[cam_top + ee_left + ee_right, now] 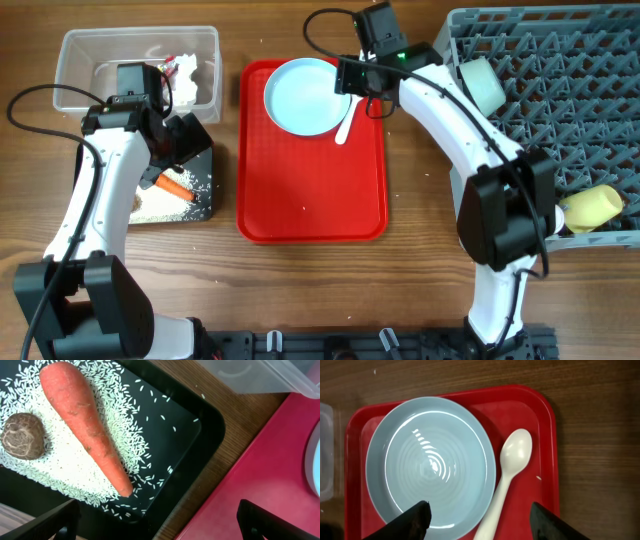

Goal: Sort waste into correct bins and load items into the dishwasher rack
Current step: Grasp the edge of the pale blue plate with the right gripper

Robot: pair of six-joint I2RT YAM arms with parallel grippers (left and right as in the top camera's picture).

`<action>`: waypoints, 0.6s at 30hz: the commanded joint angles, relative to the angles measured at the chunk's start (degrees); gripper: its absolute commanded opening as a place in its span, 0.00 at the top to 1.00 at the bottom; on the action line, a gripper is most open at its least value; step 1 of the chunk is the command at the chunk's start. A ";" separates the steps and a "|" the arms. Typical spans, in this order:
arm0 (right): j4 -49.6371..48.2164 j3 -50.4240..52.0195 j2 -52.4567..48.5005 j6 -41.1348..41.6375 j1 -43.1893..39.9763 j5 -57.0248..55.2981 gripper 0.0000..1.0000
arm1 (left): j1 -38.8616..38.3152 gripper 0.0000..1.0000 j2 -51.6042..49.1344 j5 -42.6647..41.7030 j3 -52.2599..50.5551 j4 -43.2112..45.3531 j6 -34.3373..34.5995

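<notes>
The clear tub [75, 45] stands at the far left of the table [420, 290], with white tissue [197, 85] and a red-white wrapper [170, 68] inside it. Just near of the tub lies the black tray [190, 435]. It holds a spread of white rice [55, 470], the orange carrot [85, 425] lying across the grains, and a small round brown lump [22, 436] just beside the carrot's thick end but apart from it. The left gripper [157, 527] hovers over the right part of this tray. Its fingers [50, 525] are spread wide with nothing between them.

The flat red tray [310, 200] sits in the middle of the table, just right of the black tray. The pale-blue plate [430, 467] rests on its far part. The white spoon [505, 480] lies just right of the plate, with its bowl end pointing far and its handle running along the plate's rim. The right gripper [480, 525] hangs above the right edge of the plate and the spoon's bowl end. Its fingers [405, 522] are also wide apart and hold nothing.

The grey dishwasher rack [560, 110] fills the far right. A pale bowl [485, 85] is tipped on its side at the rack's left edge, and a yellow cup [595, 207] lies on its side at the near edge.
</notes>
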State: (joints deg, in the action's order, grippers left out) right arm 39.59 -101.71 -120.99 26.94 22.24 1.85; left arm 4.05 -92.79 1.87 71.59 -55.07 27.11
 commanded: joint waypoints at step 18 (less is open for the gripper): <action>-6.60 0.20 -10.64 6.69 1.20 5.07 0.71 | 0.31 0.00 -0.04 0.59 -0.35 -0.02 0.35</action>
State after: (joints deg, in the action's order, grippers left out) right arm 33.76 -101.65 -131.37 33.58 23.18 6.61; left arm 4.05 -92.77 1.87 71.59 -55.09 27.11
